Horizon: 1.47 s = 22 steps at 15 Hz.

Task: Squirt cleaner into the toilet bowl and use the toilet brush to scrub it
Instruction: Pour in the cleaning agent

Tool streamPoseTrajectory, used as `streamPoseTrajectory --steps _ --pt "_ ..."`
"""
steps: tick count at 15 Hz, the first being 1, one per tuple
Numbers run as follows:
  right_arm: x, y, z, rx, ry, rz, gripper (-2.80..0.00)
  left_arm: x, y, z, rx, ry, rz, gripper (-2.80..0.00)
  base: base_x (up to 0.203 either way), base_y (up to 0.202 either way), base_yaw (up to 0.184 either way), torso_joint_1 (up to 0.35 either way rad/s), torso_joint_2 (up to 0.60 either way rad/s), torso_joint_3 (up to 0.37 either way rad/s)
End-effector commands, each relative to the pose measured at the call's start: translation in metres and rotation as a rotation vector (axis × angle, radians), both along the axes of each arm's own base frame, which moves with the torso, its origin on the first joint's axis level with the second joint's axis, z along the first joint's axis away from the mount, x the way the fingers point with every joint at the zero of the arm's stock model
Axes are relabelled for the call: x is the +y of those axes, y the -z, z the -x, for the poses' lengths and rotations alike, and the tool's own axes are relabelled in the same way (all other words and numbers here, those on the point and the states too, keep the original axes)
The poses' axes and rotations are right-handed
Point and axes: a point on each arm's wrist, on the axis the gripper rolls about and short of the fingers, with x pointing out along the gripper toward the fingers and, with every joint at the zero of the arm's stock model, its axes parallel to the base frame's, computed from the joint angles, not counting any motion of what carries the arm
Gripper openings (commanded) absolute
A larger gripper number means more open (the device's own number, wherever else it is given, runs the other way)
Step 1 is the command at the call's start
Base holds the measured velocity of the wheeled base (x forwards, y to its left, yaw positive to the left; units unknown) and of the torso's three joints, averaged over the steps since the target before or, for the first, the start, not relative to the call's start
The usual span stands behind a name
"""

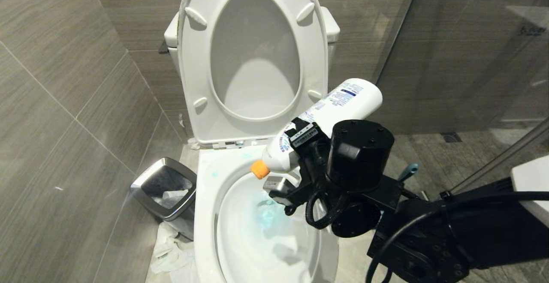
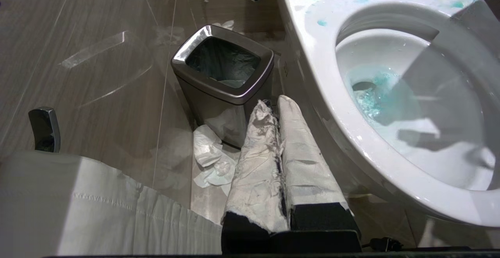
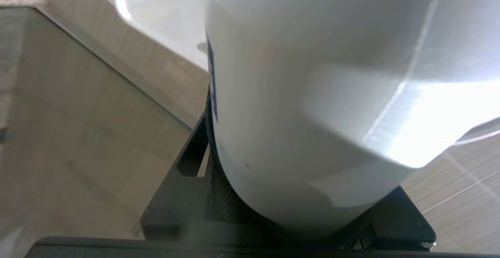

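Observation:
The toilet bowl (image 1: 206, 197) stands with seat and lid raised; blue liquid floats in its water (image 2: 371, 94). My right gripper (image 1: 302, 148) is shut on the cleaner (image 1: 339, 103), a white bottle held tilted over the bowl's right rim. Its orange cap (image 1: 259, 169) points down into the bowl. In the right wrist view the cleaner (image 3: 312, 74) fills the space between the black fingers (image 3: 183, 180). A blue handle tip (image 1: 408, 170) behind the right arm looks like the toilet brush; the rest is hidden. My left gripper (image 2: 273, 103) hangs shut and empty beside the bowl's left side.
A steel-rimmed black bin (image 1: 165, 188) stands on the floor left of the toilet, with crumpled tissue (image 1: 171, 248) at its foot. Tiled wall runs close on the left. A glass partition (image 1: 472, 60) closes the right side. White cloth (image 2: 78, 211) shows to the left of the left gripper.

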Motion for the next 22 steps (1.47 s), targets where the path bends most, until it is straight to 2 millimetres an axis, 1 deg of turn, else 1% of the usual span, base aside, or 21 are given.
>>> streamPoseTrajectory --steps 1,5,8,11,16,18,22 --pt "-0.007 -0.008 0.005 -0.013 0.014 -0.01 -2.8 0.0 0.0 0.0 0.001 0.0 0.0 -2.8 0.0 0.0 0.0 0.0 0.0 0.0" --pt "-0.008 -0.007 0.005 -0.001 0.026 -0.061 -2.8 0.0 0.0 0.0 0.001 0.0 0.0 -2.8 0.0 0.0 0.0 0.0 0.0 0.0" --pt "-0.008 -0.008 0.005 0.01 0.041 -0.158 -2.8 0.0 0.0 0.0 0.001 -0.002 0.001 -2.8 0.0 0.0 0.0 0.0 0.0 0.0" --pt "-0.005 -0.015 0.002 0.007 0.062 -0.317 -2.8 0.0 0.0 0.0 0.001 0.0 0.0 -2.8 0.0 0.0 0.0 0.0 0.0 0.0" --pt "0.015 -0.03 -0.014 -0.01 0.025 -0.666 -2.8 0.0 0.0 0.0 0.001 0.0 0.0 -2.8 0.0 0.0 0.0 0.0 0.0 0.0" --pt "0.017 -0.04 -0.015 -0.023 0.007 -0.761 -2.8 0.0 0.0 0.0 0.002 -0.001 0.0 -2.8 0.0 0.0 0.0 0.0 0.0 0.0" --pt "0.016 -0.053 -0.014 -0.025 -0.024 -0.917 -2.8 0.0 0.0 0.0 0.001 -0.002 0.0 -2.8 0.0 0.0 0.0 0.0 0.0 0.0"
